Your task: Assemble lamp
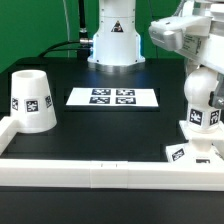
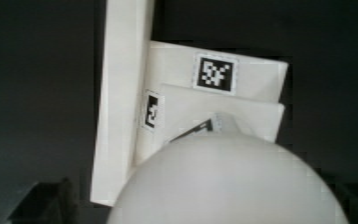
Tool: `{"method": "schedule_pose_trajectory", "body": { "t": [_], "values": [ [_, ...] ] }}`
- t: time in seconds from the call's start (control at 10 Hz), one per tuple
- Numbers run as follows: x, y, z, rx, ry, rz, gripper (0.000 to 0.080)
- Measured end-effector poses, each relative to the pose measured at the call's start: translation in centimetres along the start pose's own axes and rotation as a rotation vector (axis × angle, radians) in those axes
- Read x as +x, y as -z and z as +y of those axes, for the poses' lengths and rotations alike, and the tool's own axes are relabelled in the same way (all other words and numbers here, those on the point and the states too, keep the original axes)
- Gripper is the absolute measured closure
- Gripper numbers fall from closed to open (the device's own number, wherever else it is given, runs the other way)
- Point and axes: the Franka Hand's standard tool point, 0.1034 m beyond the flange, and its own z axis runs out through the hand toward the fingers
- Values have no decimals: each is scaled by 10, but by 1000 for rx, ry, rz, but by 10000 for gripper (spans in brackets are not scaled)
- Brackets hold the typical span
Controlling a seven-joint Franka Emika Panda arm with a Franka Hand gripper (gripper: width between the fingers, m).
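Bulb: rounded white part on a stem, standing upright on the base, at the exterior view's right, close to the rail.
Base: small square white part with tags, on the table, pressed against or just beside the long white rail; the wrist view shows it tucked along that rail, tag up.
Shade: truncated cone, wide end down, at the exterior view's left, well apart from bulb and base, near the rail's corner.
Key relation: bulb lies straight below the hand; the wrist view looks down on its dome, which fills the space between the fingers.
Long axis: bulb's stem runs vertical, in line with the hand's approach.
Hand: fingers spread wide apart, clamped on nothing; whether the pads touch the bulb I cannot tell, as the hand's body hides much of them in the exterior view.
Arm pose: wrist above the bulb, pointing downward, forearm coming in from the exterior view's upper right.
Marker board: flat on the table between shade and bulb, untouched.
Judgement: bulb seems already set on the base; shade appears the part not yet fitted, and it lies far across the table from the hand.
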Motion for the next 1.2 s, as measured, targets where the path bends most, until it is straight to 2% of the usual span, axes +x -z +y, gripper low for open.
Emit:
{"method": "schedule_pose_trajectory", "body": {
  "t": [0.1, 0.2, 0.5, 0.7, 0.8, 1.2],
  "values": [
    [1, 1, 3, -15, 85, -18, 101],
    [0, 1, 4, -18, 133, -26, 101],
    [-1, 0, 3, -14, 242, -29, 101],
    [-1, -1, 2, -12, 239, -29, 127],
    [-2, -1, 2, -12, 238, -29, 225],
    [-3, -2, 2, -11, 199, -29, 225]
  ]
}}
